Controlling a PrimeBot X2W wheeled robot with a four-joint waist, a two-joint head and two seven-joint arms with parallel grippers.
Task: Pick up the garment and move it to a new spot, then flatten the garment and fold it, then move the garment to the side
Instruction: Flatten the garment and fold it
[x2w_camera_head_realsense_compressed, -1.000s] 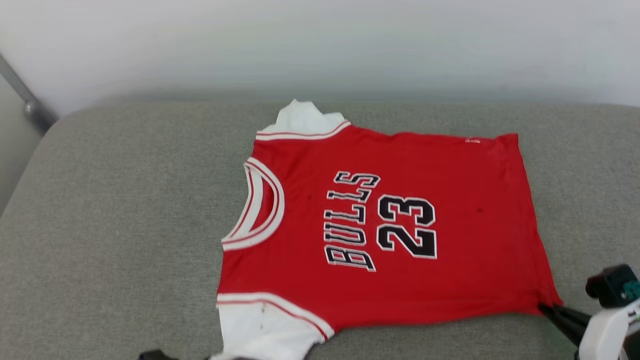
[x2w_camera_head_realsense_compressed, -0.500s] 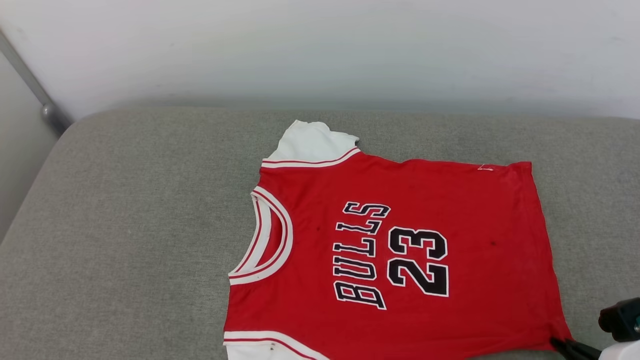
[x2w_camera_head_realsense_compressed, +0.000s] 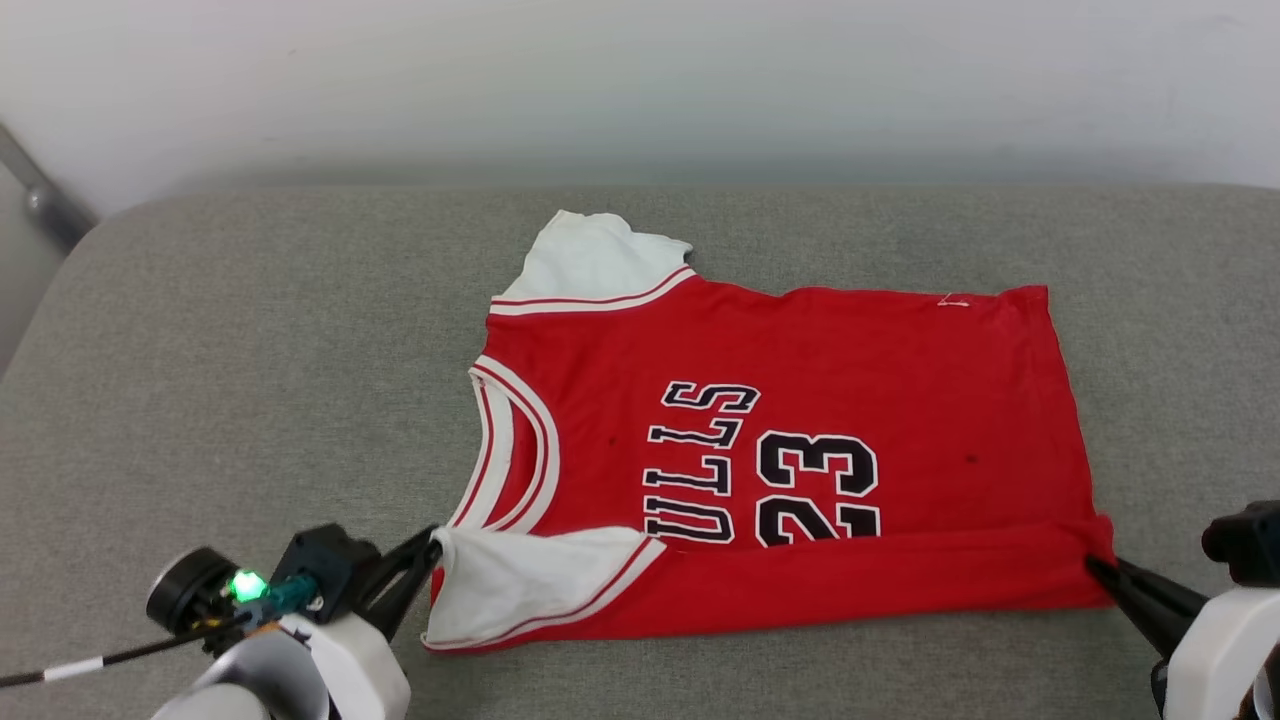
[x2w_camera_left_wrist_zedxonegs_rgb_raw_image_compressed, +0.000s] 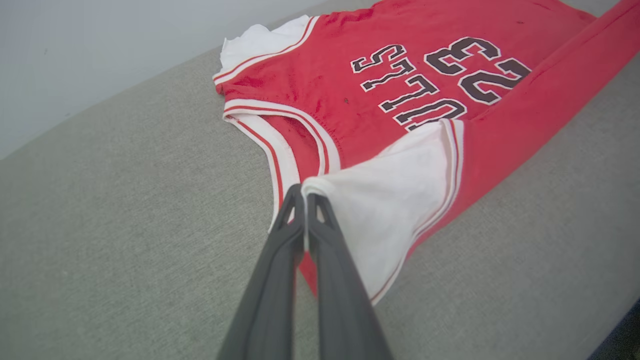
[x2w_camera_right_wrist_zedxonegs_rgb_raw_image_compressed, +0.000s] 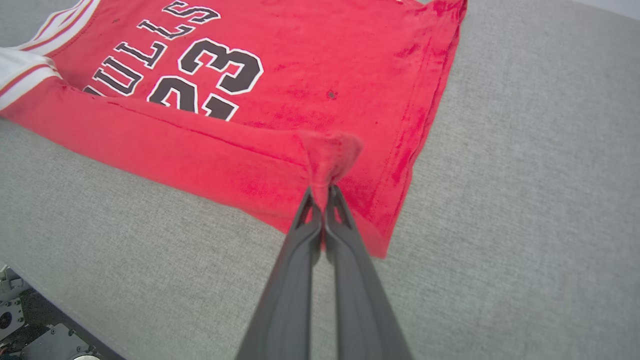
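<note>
The garment (x2w_camera_head_realsense_compressed: 800, 380) lies face up on the grey cushion, collar to the left, black letters and 23 showing. Its near long edge is lifted and turned over onto the front, covering the lowest letter. My left gripper (x2w_camera_head_realsense_compressed: 432, 545) is shut on the tip of the near white sleeve (x2w_camera_left_wrist_zedxonegs_rgb_raw_image_compressed: 385, 200), seen pinched at my left gripper (x2w_camera_left_wrist_zedxonegs_rgb_raw_image_compressed: 304, 192) in the left wrist view. My right gripper (x2w_camera_head_realsense_compressed: 1095, 568) is shut on the near hem corner, bunched at my right gripper (x2w_camera_right_wrist_zedxonegs_rgb_raw_image_compressed: 321, 195) in the right wrist view. The far white sleeve (x2w_camera_head_realsense_compressed: 590, 262) lies flat.
The grey cushion (x2w_camera_head_realsense_compressed: 250, 380) stretches wide to the left and behind the garment, ending at a pale wall (x2w_camera_head_realsense_compressed: 640, 80). A metal pole (x2w_camera_head_realsense_compressed: 40, 195) stands at the far left. The cushion's front edge (x2w_camera_right_wrist_zedxonegs_rgb_raw_image_compressed: 60, 300) drops off near my right arm.
The head camera has shifted. The garment's near edge, flat before, is now lifted and folded over the front by both grippers. The left gripper has come into view holding the sleeve.
</note>
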